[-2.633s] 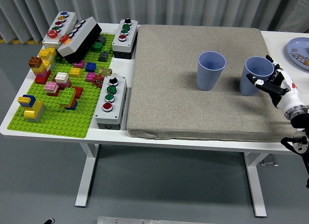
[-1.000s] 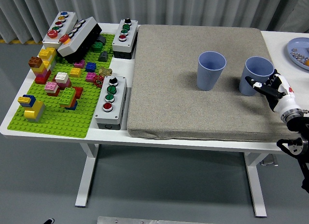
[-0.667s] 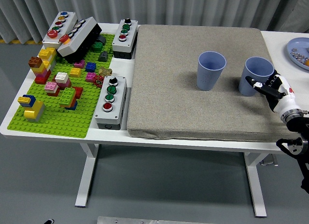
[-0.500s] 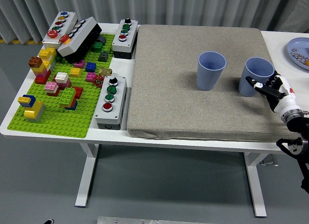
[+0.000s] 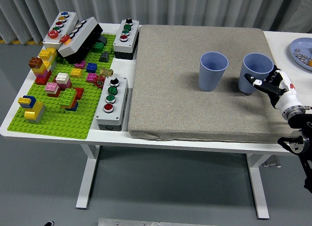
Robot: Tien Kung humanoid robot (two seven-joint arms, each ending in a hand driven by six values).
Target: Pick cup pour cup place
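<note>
While the right hand [image 5: 269, 84] wraps its fingers [image 5: 253, 81] around the right-hand cup [image 5: 256, 71] on the grey mat [image 5: 165, 89], a good lift stays vertical, well clear of the neighbouring cup [image 5: 213, 70].

wall: grey pleated curtain [image 5: 204, 7] | floor: grey [image 5: 170, 187] | furniture: white table [image 5: 68, 136] on white legs

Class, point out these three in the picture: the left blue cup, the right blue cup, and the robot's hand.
left blue cup [image 5: 213, 74], head view, front wall.
right blue cup [image 5: 257, 65], head view, inside of the rim.
right hand [image 5: 274, 84], head view, middle of the hand.
</note>
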